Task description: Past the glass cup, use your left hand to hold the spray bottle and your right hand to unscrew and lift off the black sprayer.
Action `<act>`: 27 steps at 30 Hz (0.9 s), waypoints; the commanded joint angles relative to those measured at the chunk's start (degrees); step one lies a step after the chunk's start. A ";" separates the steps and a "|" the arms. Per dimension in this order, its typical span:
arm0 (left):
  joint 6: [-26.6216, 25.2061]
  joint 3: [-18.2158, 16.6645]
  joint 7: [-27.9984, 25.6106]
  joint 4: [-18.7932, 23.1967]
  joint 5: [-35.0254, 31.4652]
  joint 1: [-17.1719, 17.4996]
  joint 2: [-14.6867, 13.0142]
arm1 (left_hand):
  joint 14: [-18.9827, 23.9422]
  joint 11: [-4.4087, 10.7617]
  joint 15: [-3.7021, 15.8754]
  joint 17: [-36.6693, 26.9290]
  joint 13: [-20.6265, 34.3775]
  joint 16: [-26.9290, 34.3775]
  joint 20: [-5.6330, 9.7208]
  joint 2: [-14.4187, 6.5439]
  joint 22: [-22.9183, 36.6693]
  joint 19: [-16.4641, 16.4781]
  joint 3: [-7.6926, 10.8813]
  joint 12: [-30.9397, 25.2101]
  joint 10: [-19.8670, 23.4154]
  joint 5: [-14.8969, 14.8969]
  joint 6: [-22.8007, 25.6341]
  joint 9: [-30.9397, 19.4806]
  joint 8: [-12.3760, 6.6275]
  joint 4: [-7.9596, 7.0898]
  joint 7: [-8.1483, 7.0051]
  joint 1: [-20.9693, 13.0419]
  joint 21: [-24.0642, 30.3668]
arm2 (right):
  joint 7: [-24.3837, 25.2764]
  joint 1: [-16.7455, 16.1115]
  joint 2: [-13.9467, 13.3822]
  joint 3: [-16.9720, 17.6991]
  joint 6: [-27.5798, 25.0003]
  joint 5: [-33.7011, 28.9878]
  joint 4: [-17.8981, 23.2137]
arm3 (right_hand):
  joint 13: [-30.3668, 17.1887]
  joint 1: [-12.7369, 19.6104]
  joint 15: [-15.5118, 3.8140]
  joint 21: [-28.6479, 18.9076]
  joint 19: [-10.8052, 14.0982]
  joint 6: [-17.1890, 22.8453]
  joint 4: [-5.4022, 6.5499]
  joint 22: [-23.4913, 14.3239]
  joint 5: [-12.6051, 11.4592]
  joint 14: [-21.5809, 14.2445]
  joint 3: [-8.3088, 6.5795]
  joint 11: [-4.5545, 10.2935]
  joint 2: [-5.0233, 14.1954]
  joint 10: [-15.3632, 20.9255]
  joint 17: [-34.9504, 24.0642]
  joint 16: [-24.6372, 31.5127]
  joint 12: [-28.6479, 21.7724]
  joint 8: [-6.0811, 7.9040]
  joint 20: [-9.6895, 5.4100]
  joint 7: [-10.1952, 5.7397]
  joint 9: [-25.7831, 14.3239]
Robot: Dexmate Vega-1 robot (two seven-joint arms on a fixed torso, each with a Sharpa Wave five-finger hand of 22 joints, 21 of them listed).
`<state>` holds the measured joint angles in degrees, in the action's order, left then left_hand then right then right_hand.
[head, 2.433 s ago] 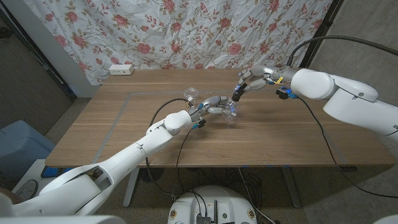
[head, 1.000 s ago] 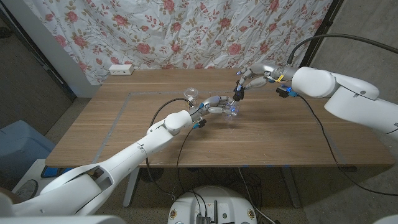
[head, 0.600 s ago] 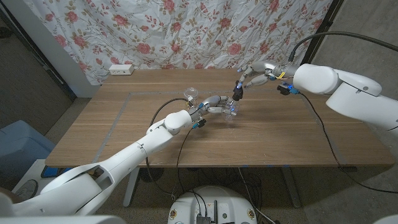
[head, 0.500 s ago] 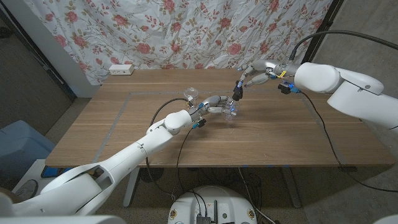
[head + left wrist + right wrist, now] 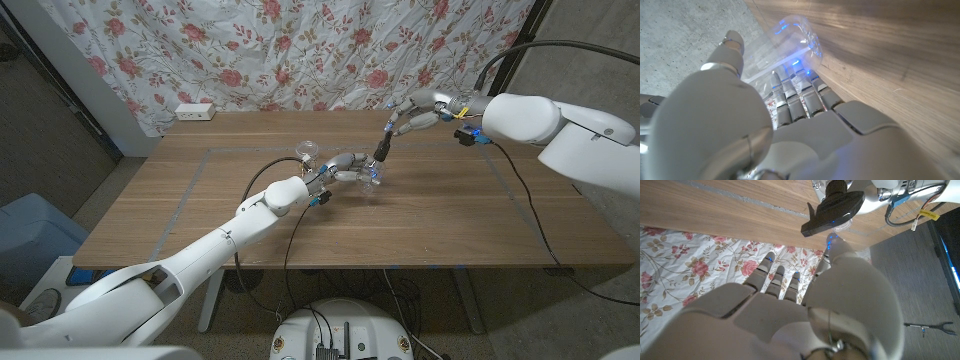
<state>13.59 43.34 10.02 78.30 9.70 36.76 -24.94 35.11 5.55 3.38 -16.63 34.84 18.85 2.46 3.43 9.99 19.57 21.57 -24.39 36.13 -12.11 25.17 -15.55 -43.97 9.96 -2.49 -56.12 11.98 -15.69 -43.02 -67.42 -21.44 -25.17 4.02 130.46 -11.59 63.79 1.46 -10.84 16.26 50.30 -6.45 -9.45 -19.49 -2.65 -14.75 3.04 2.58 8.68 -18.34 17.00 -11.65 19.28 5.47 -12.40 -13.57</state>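
Your left robot hand [image 5: 343, 168] grips the clear spray bottle [image 5: 370, 177] standing mid-table [image 5: 440, 215] just right of the glass cup [image 5: 308, 152], while farther back your right robot hand [image 5: 408, 120] pinches the black sprayer [image 5: 381, 150] seated on top of it.

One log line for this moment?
left hand: holds spray bottle | right hand: holds black sprayer on bottle | glass cup: beside left hand

Right hand [image 5: 805, 305] holds black sprayer [image 5: 832, 215] at fingertips, above wooden table [image 5: 715, 210]. Floral cloth [image 5: 690, 260] behind fingers. Left hand [image 5: 890, 192] near the sprayer.
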 commanded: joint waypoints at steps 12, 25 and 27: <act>0.26 -0.03 -2.11 -0.06 -1.21 -0.08 0.75 | 1.00 2.68 7.76 -0.10 0.07 0.03 2.31 -9.00 0.24 0.81 0.44 -0.24 3.81 -0.03 1.77 -0.06 -6.27 -0.04 -0.85 -0.67 -0.07 | 5.91 -4.10 -3.45 3.70 -5.45 -0.83 5.80 | -0.25 -11.73 1.82 -0.33 1.29 -2.94 3.42 -0.31 1.14 -1.33 4.04 -1.71 -0.66 0.60 0.23 -0.11 -0.38 -1.41 2.25 2.48 -0.95; 0.65 -0.40 -5.24 0.18 -2.38 0.72 1.30 | 1.63 2.89 8.04 -0.10 0.09 0.19 2.47 -8.86 0.24 1.18 0.41 -0.43 4.68 -0.02 2.35 0.07 -6.62 0.03 -1.02 -0.76 0.05 | 7.87 -2.30 -2.77 0.27 -14.52 -4.78 10.36 | -0.21 -20.00 3.72 -0.62 3.29 -0.85 5.75 -0.33 2.49 -3.95 6.74 -3.77 -1.29 3.49 0.24 0.52 -1.21 -0.87 4.67 6.67 -1.20; 0.48 -0.42 -5.88 0.51 -2.77 0.94 1.26 | 1.66 2.90 8.05 -0.09 0.09 0.17 2.50 -8.86 0.24 1.20 0.40 -0.40 4.66 -0.02 2.45 0.09 -6.68 -0.01 -1.04 -0.71 0.04 | 7.89 -1.65 -2.62 -0.65 -16.48 -5.71 11.14 | -0.20 -20.81 3.90 -0.64 3.55 -0.93 5.94 -0.33 2.68 -4.36 6.99 -3.93 -1.36 3.68 0.25 0.63 -1.22 -0.97 4.95 7.07 -1.18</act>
<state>13.99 43.12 6.71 78.40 8.09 37.03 -23.98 36.35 5.20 3.38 -16.62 34.62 18.85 2.46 3.43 9.99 20.20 21.57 -24.40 36.86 -12.06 25.41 -15.27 -43.98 9.95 -2.25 -56.12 11.98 -9.17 -46.27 -70.64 -19.18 -34.80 1.32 138.01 -11.58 44.09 5.30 -11.27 19.42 49.31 -0.55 -9.45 -17.12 -6.19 -8.07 -0.61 1.01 11.79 -18.08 17.15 -12.58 18.14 9.84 -6.02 -14.52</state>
